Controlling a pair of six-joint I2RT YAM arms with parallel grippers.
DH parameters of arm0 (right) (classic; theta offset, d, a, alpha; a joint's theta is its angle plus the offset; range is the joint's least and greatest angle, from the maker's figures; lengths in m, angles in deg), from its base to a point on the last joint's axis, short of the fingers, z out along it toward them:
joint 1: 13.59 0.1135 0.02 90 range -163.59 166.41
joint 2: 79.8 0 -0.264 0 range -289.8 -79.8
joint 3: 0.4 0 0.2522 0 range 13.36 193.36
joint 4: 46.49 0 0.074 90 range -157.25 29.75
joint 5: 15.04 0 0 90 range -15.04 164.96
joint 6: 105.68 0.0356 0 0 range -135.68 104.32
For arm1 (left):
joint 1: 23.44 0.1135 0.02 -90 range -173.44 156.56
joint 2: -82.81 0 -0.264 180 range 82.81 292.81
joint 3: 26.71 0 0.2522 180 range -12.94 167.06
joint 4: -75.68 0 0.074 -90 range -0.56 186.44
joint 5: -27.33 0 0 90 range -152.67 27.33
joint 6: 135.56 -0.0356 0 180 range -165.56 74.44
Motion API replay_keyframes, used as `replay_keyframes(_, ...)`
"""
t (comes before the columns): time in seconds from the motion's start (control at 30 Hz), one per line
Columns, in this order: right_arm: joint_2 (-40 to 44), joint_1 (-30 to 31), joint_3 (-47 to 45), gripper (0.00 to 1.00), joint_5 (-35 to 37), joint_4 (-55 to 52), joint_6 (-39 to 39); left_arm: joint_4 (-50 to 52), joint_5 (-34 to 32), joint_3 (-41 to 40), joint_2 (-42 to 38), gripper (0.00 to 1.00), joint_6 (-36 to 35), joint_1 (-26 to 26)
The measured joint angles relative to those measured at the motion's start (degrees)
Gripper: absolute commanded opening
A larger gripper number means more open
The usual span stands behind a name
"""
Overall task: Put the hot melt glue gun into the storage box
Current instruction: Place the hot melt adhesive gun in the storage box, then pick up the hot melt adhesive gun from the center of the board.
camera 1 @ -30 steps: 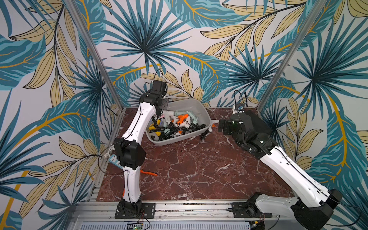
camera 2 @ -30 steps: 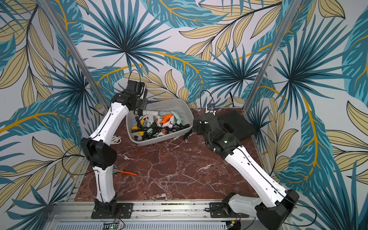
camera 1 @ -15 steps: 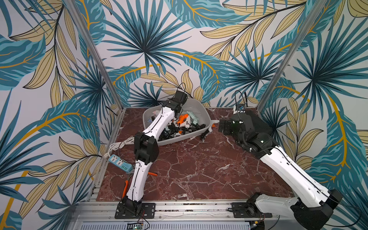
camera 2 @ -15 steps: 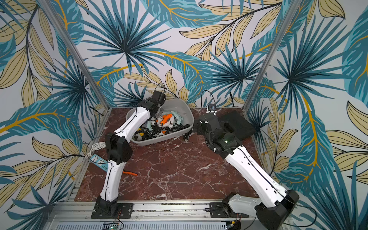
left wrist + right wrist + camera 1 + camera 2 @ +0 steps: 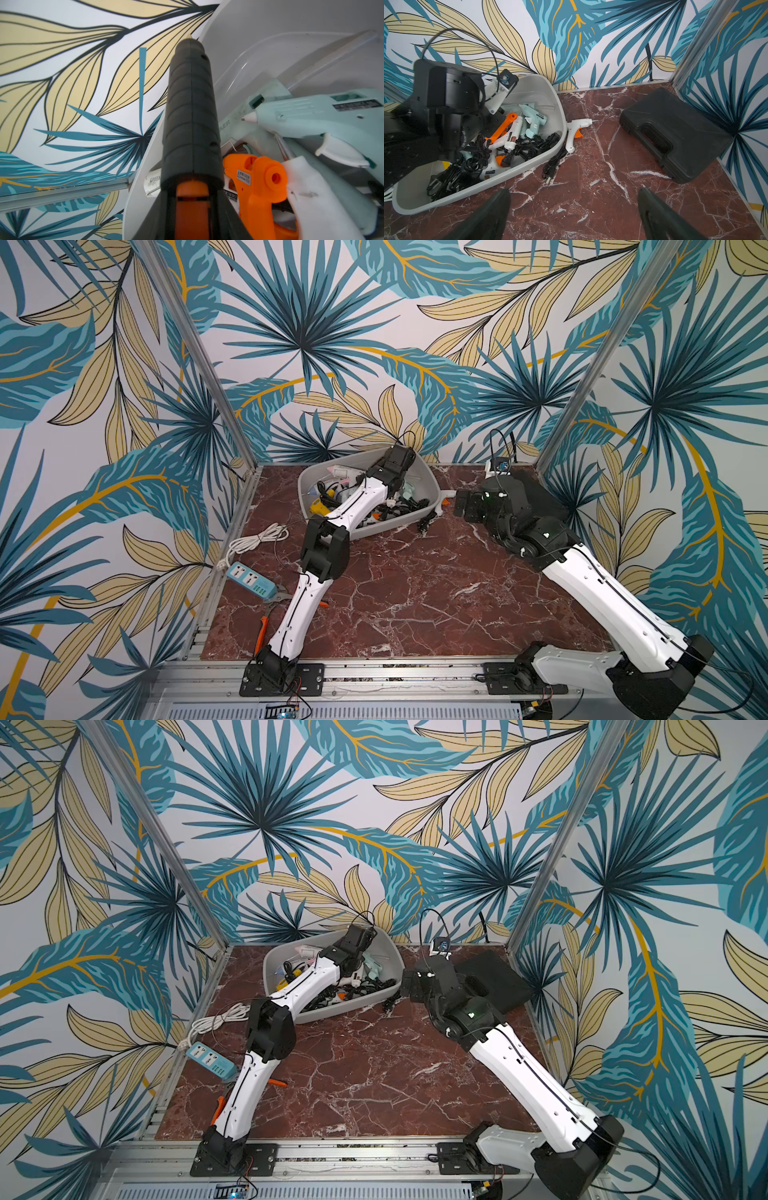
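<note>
Left tool point(image 5: 191, 216) is clamped on a black glue gun point(image 5: 190, 116) over the storage box point(image 5: 542, 91), nozzle by its rim. Right tool point(image 5: 573, 191), jaws apart, hovers beside the box near a white glue gun point(image 5: 576, 126).

**Left arm swings across the tub**

The left arm point(image 5: 357, 506), upright a second ago by the left end of the light grey plastic storage box point(image 5: 306, 489), now stretches low over it. The left gripper point(image 5: 400, 452) has reached the far right corner, apparently carrying the dark grey ridged glue gun point(image 5: 191, 116). This has uncovered the light blue power strip point(image 5: 251, 585) and coiled white cable point(image 5: 257, 539).
</note>
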Motion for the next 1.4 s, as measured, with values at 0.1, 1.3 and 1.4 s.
replay_keyframes(0.1,-0.7,0.0,0.0,1.0,-0.3,0.0,0.2,-1.0,-0.2,-0.1,0.4,0.25,-1.8,-0.1)
replay_keyframes(1.3,-21.5,-19.7,2.0,0.73,-23.1,1.8,12.2,-1.8,20.3,-22.3,-33.2,1.0,23.1,-0.3)
replay_keyframes(1.4,-27.9,-20.5,4.7,0.68,-26.4,2.8,12.3,-5.0,21.0,-31.3,-40.9,1.0,28.2,0.6)
